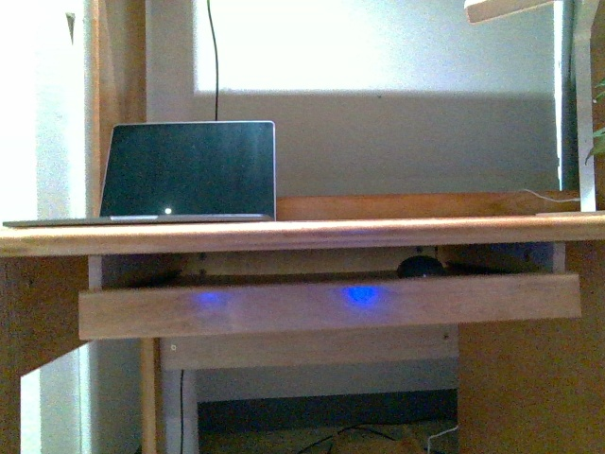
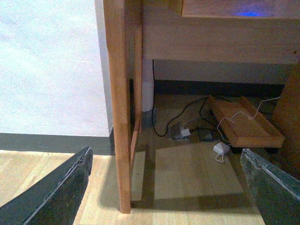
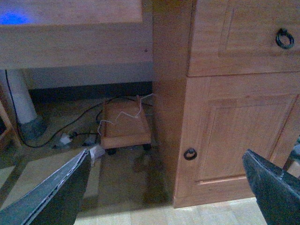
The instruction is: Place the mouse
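Note:
The mouse [image 1: 420, 267] is a small dark domed shape on the pull-out keyboard tray [image 1: 331, 305] under the desktop, right of the middle, partly hidden behind the tray's front board. Neither arm shows in the front view. My left gripper [image 2: 166, 187] is open and empty, low above the floor beside the desk's left leg [image 2: 118, 108]. My right gripper [image 3: 166, 190] is open and empty, low in front of the desk's cabinet door [image 3: 234, 136]. The mouse shows in neither wrist view.
An open laptop [image 1: 186, 173] stands on the desktop [image 1: 302, 234] at the left. Under the desk lie cables, a white charger [image 2: 220, 149] and a wooden rolling stand [image 3: 125, 125]. A drawer [image 3: 248, 33] sits above the cabinet door.

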Controlling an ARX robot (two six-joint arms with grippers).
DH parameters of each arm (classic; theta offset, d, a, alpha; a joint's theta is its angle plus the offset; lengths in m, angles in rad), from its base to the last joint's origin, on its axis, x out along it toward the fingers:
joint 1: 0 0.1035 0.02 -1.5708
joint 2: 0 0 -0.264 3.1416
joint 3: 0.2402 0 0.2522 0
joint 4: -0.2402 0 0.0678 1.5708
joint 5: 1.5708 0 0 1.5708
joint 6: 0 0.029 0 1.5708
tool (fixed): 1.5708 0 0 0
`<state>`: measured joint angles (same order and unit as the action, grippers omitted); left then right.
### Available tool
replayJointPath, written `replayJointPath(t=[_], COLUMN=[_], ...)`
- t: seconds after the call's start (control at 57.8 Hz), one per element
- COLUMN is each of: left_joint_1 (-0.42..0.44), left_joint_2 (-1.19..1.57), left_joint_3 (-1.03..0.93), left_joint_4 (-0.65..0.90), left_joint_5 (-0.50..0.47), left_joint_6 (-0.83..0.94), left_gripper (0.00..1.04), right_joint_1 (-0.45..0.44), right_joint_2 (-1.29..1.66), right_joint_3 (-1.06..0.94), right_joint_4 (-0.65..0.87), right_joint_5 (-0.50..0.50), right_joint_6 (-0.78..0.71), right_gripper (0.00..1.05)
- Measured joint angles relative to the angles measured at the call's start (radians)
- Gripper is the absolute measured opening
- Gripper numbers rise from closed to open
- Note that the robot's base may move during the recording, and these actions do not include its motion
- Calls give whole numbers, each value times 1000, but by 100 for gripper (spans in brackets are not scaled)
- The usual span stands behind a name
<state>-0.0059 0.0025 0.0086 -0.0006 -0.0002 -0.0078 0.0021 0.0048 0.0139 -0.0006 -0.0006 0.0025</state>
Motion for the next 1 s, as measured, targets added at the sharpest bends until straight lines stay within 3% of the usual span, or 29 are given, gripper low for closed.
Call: replayJointPath(t=[0.536,0.588,0.657,0.83,1.003], left_joint_1=[0,-31,-65,9,31], left_joint_2=[1,53,192,602,1094], left_joint_3=[0,32,56,80,157], left_joint_4=[-1,-88,-106,221,623], left_joint_5=[-3,-66,-53,53,107], left_joint_6=[-2,-51,-67,79,427], left_gripper=[97,97,97,97,97], right_joint_1=[0,0,0,0,0], right_joint_2=[0,0,0,0,0], right_joint_3=[0,0,0,0,0], right_joint_4=[0,0,0,0,0], right_joint_5=[1,0,0,1,0], right_joint_6=[0,0,0,0,0], right_gripper=[97,97,97,97,97])
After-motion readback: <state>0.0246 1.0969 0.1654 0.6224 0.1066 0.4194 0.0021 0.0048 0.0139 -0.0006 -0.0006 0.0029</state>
